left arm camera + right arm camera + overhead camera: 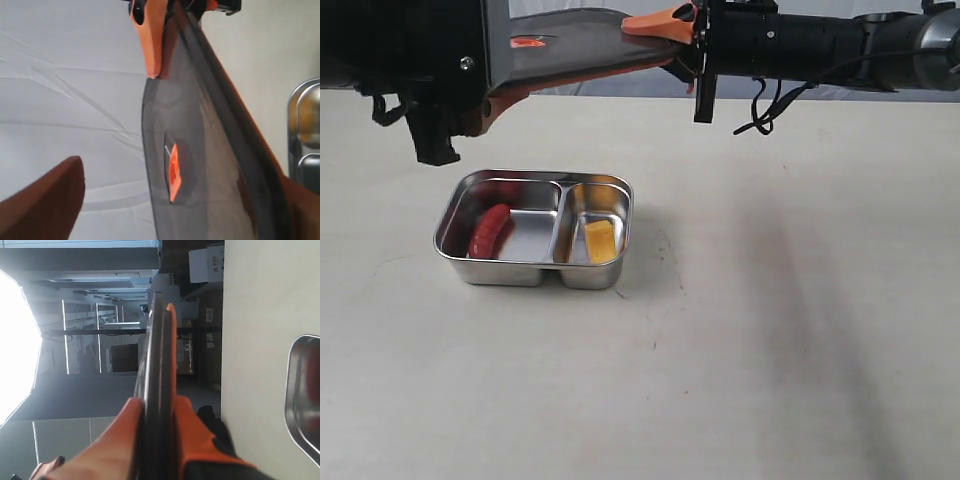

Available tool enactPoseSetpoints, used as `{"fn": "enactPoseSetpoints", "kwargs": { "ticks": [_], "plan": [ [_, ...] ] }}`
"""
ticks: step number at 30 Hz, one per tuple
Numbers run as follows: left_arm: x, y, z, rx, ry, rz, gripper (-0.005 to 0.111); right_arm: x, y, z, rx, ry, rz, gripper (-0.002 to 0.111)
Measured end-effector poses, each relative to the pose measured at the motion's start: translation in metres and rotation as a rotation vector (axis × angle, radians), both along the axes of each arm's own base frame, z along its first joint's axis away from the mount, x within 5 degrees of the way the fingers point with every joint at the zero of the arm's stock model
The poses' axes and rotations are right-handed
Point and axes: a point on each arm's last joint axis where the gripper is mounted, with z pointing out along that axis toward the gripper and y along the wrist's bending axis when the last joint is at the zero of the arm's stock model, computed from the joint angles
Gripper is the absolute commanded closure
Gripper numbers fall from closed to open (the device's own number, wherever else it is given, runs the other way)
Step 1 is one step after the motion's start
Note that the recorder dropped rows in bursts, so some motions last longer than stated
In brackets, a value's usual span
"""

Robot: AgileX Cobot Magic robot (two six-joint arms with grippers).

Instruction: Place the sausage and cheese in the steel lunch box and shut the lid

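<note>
The steel lunch box (pixel 616 262) sits on the table. The red sausage (pixel 489 230) lies in its larger compartment and the yellow cheese (pixel 600 240) in the smaller one. The dark tinted lid (pixel 582 42) hangs tilted in the air above and behind the box, its orange valve (pixel 172 172) showing. My right gripper (pixel 159 407) is shut on one lid edge, an orange finger (pixel 660 22) on top. My left gripper (pixel 180 172) is open around the opposite end: one finger (pixel 47 200) stands well off the lid, the other (pixel 297 207) lies by the rim.
The pale table (pixel 770 320) stretches wide to the right of and in front of the box. Both black arms (pixel 820 40) cross the top of the exterior view. The box's rim (pixel 300 390) shows at the edge of the right wrist view, room clutter behind.
</note>
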Motion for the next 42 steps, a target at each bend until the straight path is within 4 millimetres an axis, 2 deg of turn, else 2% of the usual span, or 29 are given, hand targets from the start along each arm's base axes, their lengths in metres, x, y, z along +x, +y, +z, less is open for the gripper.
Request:
{"fn": "enactPoseSetpoints", "kwargs": {
  "ticks": [6,15,26,27,29,31,34,37,39,42],
  "plan": [
    [-0.001,0.006,-0.013,0.076,0.018,-0.003,0.027,0.004,-0.006,-0.002,-0.02,-0.01,-0.022,0.109],
    [-0.007,0.009,-0.008,0.041,0.025,0.01,0.027,0.009,-0.016,-0.002,-0.024,-0.012,-0.046,0.109],
    [-0.015,0.01,-0.013,-0.023,0.182,0.04,0.029,0.019,-0.036,-0.005,-0.058,-0.02,-0.108,0.109],
    [-0.013,0.011,-0.011,-0.08,0.197,0.074,0.031,0.02,-0.036,-0.005,-0.061,-0.021,-0.11,0.109],
    [-0.008,0.015,-0.006,-0.218,0.202,0.159,0.051,0.02,-0.036,-0.006,-0.064,-0.021,-0.115,0.109],
    [-0.001,0.027,-0.002,-0.351,0.226,0.262,0.057,0.023,-0.037,-0.004,-0.07,-0.03,-0.13,0.109],
    [0.012,0.059,0.0,-0.474,0.229,0.425,0.057,0.032,-0.048,0.003,-0.079,-0.056,-0.183,0.109],
    [0.021,0.081,0.009,-0.616,0.182,0.531,0.057,0.037,-0.053,0.003,-0.105,-0.059,-0.238,0.109],
    [0.025,0.092,0.017,-0.746,0.157,0.592,0.057,0.038,-0.056,0.007,-0.115,-0.069,-0.263,0.109],
    [0.027,0.098,0.025,-0.893,0.163,0.636,0.057,0.036,-0.055,0.016,-0.123,-0.119,-0.275,0.109]
  ]
}}
